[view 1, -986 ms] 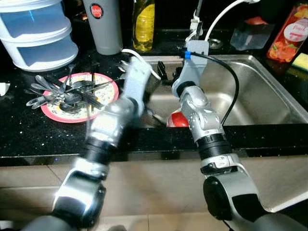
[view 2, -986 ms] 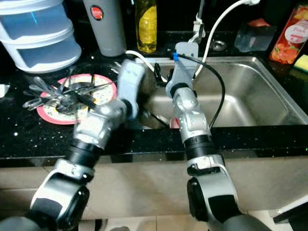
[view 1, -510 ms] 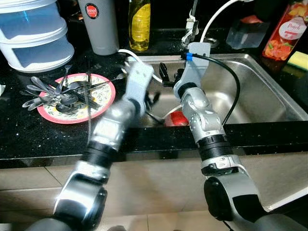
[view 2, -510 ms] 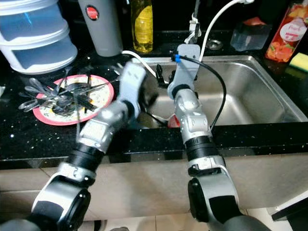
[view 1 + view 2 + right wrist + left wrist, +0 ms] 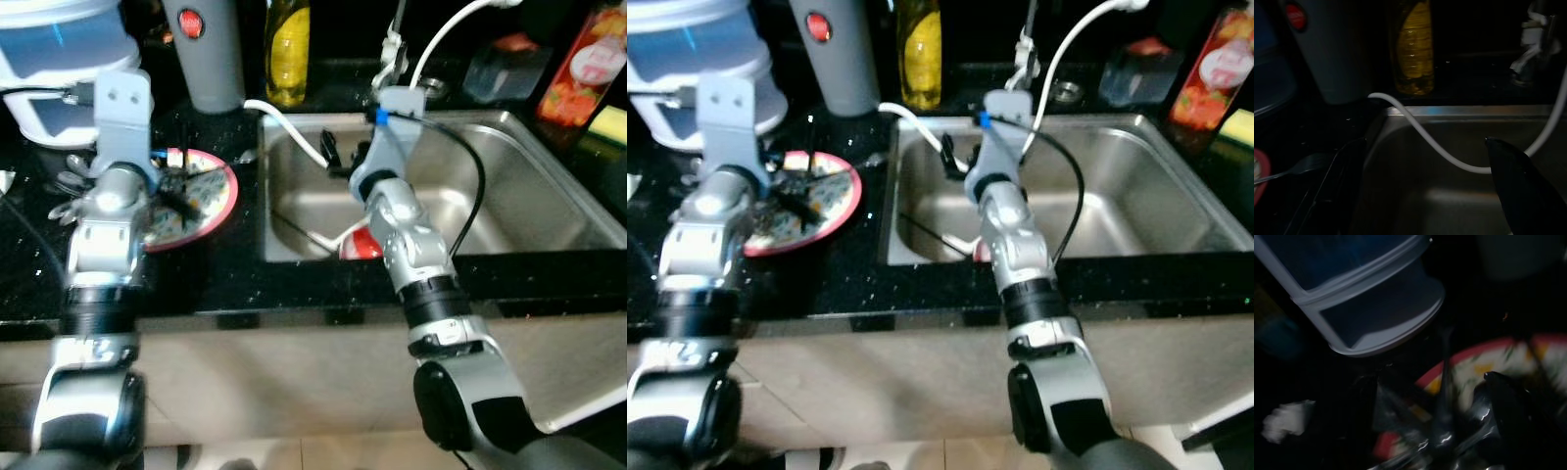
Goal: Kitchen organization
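The left gripper point(image 5: 1435, 431) has swung from the sink point(image 5: 549, 211) to the plate point(image 5: 211, 196) at left, fingers spread, empty; the right gripper point(image 5: 1425, 186) stays wide open over the sink.

It was a home kitchen: a steel sink point(image 5: 509, 186) was set in a black counter point(image 5: 225, 284), with an oil bottle point(image 5: 287, 49), cutlery on a plate point(image 5: 211, 191), and stacked containers point(image 5: 49, 49).

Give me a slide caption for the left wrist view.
Left tool hovers over cutlery piled on the red-rimmed plate, beside stacked white containers.
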Controlling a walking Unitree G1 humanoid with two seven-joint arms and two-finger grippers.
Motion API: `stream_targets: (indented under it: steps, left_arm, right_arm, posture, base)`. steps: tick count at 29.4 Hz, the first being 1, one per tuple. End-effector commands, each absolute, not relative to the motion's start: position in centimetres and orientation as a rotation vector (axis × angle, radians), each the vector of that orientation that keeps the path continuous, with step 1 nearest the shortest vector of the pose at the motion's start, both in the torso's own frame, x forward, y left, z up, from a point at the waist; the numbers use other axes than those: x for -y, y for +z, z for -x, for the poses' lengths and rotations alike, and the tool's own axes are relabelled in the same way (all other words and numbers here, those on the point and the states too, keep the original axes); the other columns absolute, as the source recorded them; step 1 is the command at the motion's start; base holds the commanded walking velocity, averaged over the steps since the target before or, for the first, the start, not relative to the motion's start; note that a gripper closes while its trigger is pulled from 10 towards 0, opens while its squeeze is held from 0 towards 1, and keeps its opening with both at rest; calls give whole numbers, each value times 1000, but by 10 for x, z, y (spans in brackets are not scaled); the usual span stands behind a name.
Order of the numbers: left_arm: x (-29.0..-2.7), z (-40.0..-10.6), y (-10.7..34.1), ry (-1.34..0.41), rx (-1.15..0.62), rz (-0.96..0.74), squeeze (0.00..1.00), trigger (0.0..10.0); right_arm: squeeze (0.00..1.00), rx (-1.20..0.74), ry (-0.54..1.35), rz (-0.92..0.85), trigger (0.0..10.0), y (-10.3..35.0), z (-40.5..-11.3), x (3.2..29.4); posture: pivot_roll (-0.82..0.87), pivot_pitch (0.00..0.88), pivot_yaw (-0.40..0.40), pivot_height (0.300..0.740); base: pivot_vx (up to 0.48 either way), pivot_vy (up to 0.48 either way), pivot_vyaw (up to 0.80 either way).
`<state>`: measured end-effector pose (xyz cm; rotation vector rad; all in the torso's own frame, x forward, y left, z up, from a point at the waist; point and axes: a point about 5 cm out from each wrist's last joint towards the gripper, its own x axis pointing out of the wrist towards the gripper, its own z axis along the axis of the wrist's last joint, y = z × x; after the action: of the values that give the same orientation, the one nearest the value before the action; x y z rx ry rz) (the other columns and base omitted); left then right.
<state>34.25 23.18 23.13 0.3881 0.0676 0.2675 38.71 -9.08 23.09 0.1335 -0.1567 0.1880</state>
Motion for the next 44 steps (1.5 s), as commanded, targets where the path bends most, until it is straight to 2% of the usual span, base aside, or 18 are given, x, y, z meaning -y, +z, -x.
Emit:
stream_targets:
  steps: [1,6,10,11,15,19,28,29,30,31,32,33,36,37,38,39,40,44]
  left_arm:
    - [-230,-336,240,234,-45,-490,1000,10000]
    - [-224,-304,245,26,-72,-856,1000,10000]
    - [-224,-302,245,8,-75,-876,1000,10000]
    - [-223,-297,244,-34,-82,-902,0,10000]
    - [-218,-282,241,-167,-124,-983,0,10000]
    - [-215,-260,234,-291,-248,-1017,0,10000]
    - [-231,-261,227,-240,-328,-1064,0,10000]
    - [-236,-263,225,-220,-342,-1081,0,9059]
    - [-240,-265,223,-208,-350,-1090,0,9059]
    - [-241,-267,221,-203,-350,-1096,0,6627]
    - [-241,-267,221,-203,-350,-1096,0,6627]
    - [-242,-271,219,-196,-347,-1096,0,4510]
    - [-242,-280,214,-179,-338,-1104,0,3843]
    - [-242,-284,211,-179,-332,-1096,0,3098]
    - [-240,-290,205,-193,-321,-1083,0,667]
    - [-238,-295,201,-204,-313,-1072,0,667]
    - [-236,-298,198,-214,-306,-1069,0,0]
    - [-234,-301,195,-229,-299,-1060,0,0]
  right_arm:
    - [0,154,184,-139,10000,230,-387,92]
    - [0,151,202,-139,10000,231,-388,88]
    - [0,150,203,-140,10000,231,-388,87]
    - [0,149,205,-140,10000,230,-388,87]
    - [0,148,215,-140,10000,230,-388,85]
    - [0,149,208,-139,10000,230,-388,87]
    - [0,149,212,-138,10000,229,-388,86]
    - [0,151,213,-138,10000,230,-388,86]
    - [0,151,214,-138,10000,230,-388,85]
    - [0,152,215,-138,10000,231,-388,85]
    - [0,152,215,-138,10000,231,-388,85]
    - [0,151,216,-138,10000,231,-388,85]
    - [0,150,219,-137,10000,231,-388,84]
    - [0,150,219,-137,10000,231,-389,84]
    - [0,150,220,-137,10000,232,-389,84]
    - [0,149,221,-137,10000,232,-389,84]
    - [0,149,221,-137,10000,232,-389,83]
    - [0,150,222,-137,10000,232,-389,83]
  posture:
    - [216,0,18,740]
    - [232,0,12,740]
    - [239,0,8,740]
    - [243,0,6,740]
    - [243,0,8,740]
    - [242,0,10,740]
    - [240,0,12,740]
    - [240,0,12,740]
    - [240,0,5,740]
    - [240,0,5,740]
    - [240,0,5,740]
    - [241,0,1,740]
    - [241,0,-2,740]
    - [242,0,-4,740]
    - [241,0,-6,740]
    - [241,0,-6,740]
    - [239,0,-6,740]
    - [239,0,-6,740]
  base:
    - [0,0,0]
    - [0,0,0]
    - [0,0,0]
    - [0,0,0]
    - [0,0,0]
    - [0,0,0]
    - [0,0,0]
    - [0,0,0]
    - [0,0,0]
    - [0,0,0]
    - [0,0,0]
    - [0,0,0]
    - [0,0,0]
    - [0,0,0]
    - [0,0,0]
    - [0,0,0]
    - [0,0,0]
    - [0,0,0]
